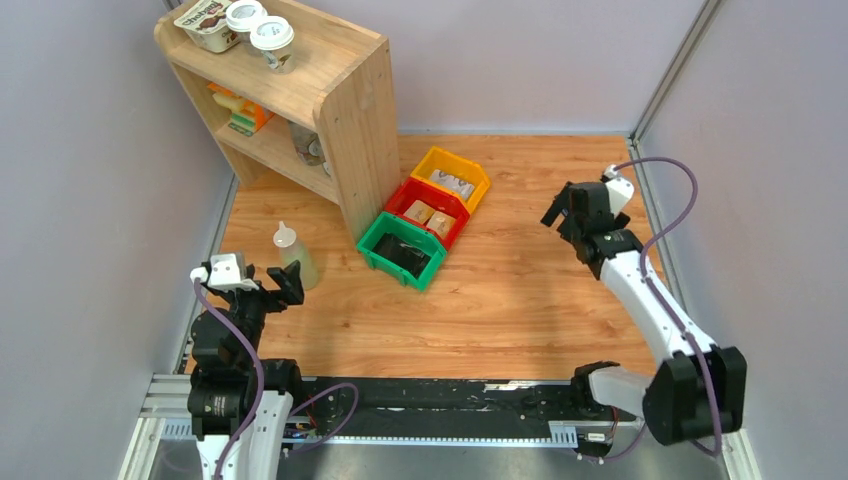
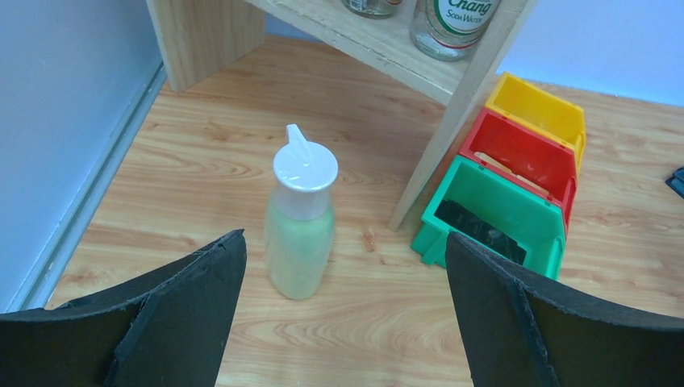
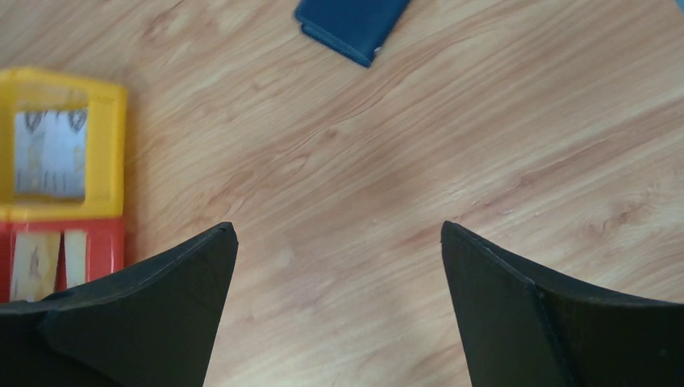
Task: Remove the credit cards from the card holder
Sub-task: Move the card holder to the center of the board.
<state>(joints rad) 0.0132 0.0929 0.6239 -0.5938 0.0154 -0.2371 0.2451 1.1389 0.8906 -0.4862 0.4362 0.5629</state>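
Right gripper [image 3: 339, 228], spread and empty, hangs short of the holder [image 3: 351, 24]; left gripper [image 2: 343, 242] is spread too. A flat pinch on the holder may clamp any cards inside.

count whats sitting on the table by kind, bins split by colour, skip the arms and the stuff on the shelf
yellow bin: 1
red bin: 1
green bin: 1
squeeze bottle: 1
wooden shelf: 1
navy card holder: 1
total: 6
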